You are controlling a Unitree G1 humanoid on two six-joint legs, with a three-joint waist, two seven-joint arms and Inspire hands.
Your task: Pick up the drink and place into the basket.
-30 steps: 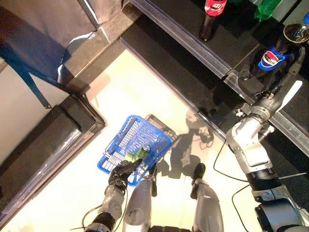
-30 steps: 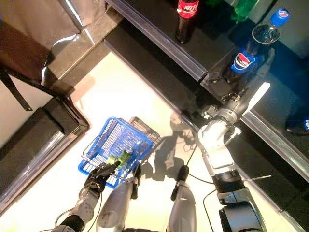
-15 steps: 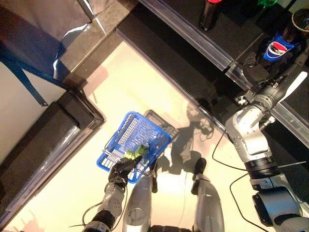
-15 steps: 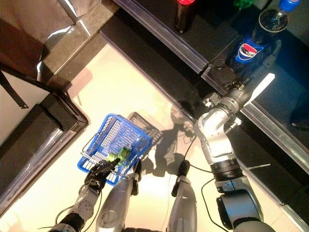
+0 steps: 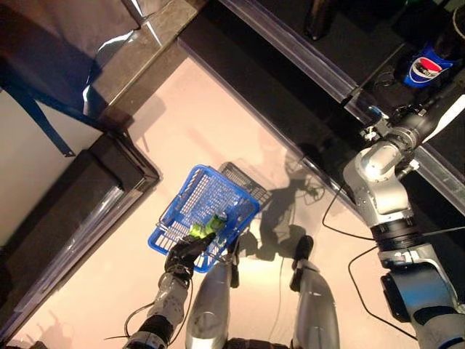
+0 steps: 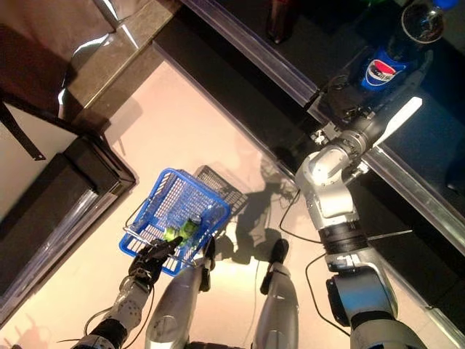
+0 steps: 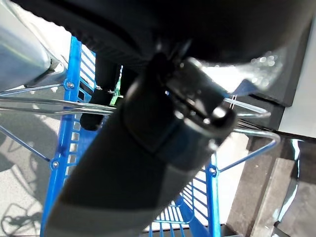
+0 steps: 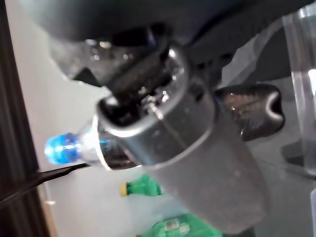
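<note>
A dark cola bottle [image 6: 383, 70] with a blue label and blue cap stands on the black shelf at the upper right. My right hand [image 6: 340, 93] reaches up to its lower part. In the right wrist view the thumb [image 8: 197, 163] lies across the bottle [image 8: 69, 148] and dark fingers [image 8: 252, 111] curl on its other side. My left hand [image 5: 182, 258] is shut on the thin wire handles [image 7: 39, 101] of the blue basket [image 5: 207, 196], which hangs low at the left above the floor. Green drinks [image 5: 207, 225] lie inside it.
A metal rail [image 5: 290, 54] edges the black shelf along the upper right. Another dark bottle [image 5: 316, 22] stands further along the shelf. Green bottles [image 8: 148, 187] lie behind the cola bottle. A dark low cabinet [image 5: 87, 196] stands on the left beside the pale floor.
The whole picture has shifted, so the camera moved. My right hand stays at the cola bottle on the shelf. The blue basket still hangs from my left hand.
</note>
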